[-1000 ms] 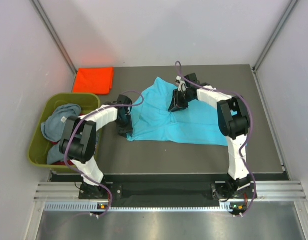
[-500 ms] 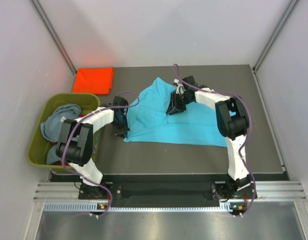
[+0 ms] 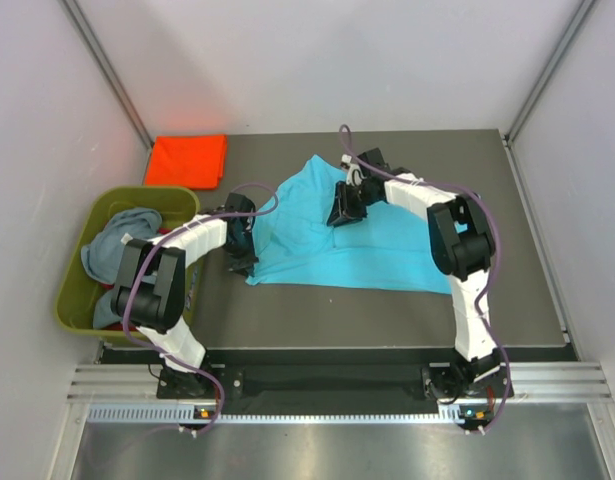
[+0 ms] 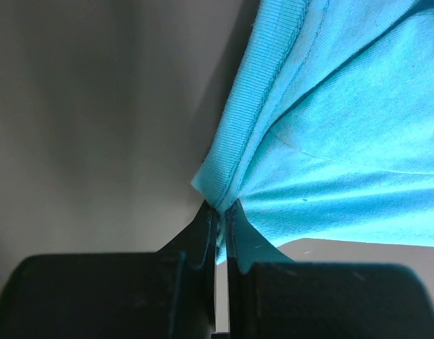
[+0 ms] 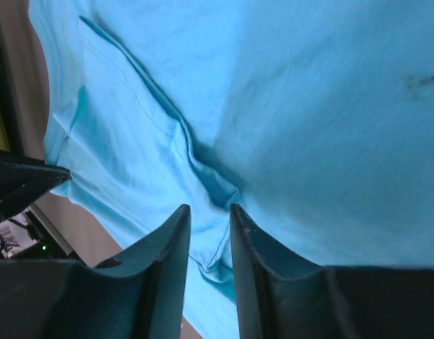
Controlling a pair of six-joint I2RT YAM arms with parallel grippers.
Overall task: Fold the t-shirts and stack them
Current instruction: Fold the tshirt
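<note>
A turquoise t-shirt (image 3: 387,250) lies spread and rumpled on the dark table. My left gripper (image 3: 247,255) is at the shirt's left edge. In the left wrist view it (image 4: 222,208) is shut on the shirt's hem (image 4: 234,176). My right gripper (image 3: 339,215) is over the shirt's upper middle. In the right wrist view its jaws (image 5: 209,208) stand a narrow gap apart, at a raised ridge of the turquoise cloth (image 5: 202,173). An orange-red t-shirt (image 3: 187,160) lies folded at the back left. A grey-blue t-shirt (image 3: 122,245) sits crumpled in the tub.
The olive-green tub (image 3: 72,285) stands on the table's left end, beside my left arm. White walls close in the table on three sides. The left arm's fingertip (image 5: 26,180) shows at the left of the right wrist view.
My left gripper has closed on the shirt's left hem. Both grippers have shifted slightly left, and the turquoise shirt has slid left with them.
</note>
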